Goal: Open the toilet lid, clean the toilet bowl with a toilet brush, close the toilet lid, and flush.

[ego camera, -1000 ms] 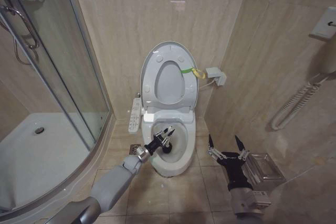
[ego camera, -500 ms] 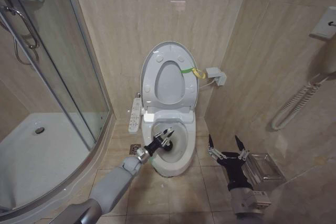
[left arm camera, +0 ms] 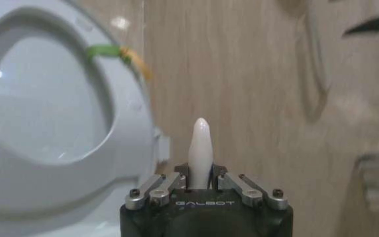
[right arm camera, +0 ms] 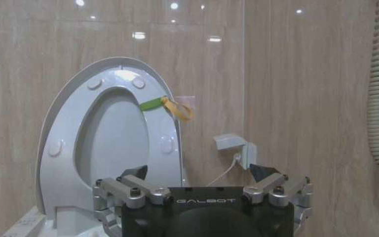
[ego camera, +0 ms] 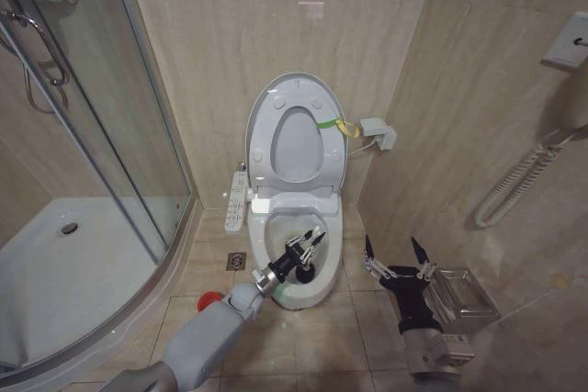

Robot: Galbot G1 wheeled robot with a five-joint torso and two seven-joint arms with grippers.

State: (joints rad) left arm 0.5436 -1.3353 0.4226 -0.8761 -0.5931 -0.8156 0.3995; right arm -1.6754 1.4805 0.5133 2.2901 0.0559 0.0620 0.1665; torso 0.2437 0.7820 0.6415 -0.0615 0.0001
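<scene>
The toilet lid [ego camera: 292, 89] stands upright against the wall with the seat ring raised against it, a yellow-green band [ego camera: 333, 124] at its edge. Below it the white toilet bowl [ego camera: 323, 236] lies open. My left gripper [ego camera: 306, 251] hangs over the bowl's front part, shut on the toilet brush [ego camera: 317, 229]. The brush's pale handle [left arm camera: 201, 148] pokes out between the fingers in the left wrist view, and its dark head is hidden. My right gripper [ego camera: 397, 259] waits open to the right of the bowl, facing the lid [right arm camera: 64, 148].
A small red holder cup [ego camera: 210, 300] sits on the floor tiles left of the bowl. The button panel [ego camera: 236, 199] runs along the toilet's left side. A glass shower enclosure [ego camera: 92, 135] fills the left. A metal rack [ego camera: 459, 296] and coiled hose [ego camera: 514, 185] are on the right wall.
My left gripper has carried the brush to the right and toward the bowl's front rim. The arm now leaves the red cup on the floor uncovered. The right arm has not moved.
</scene>
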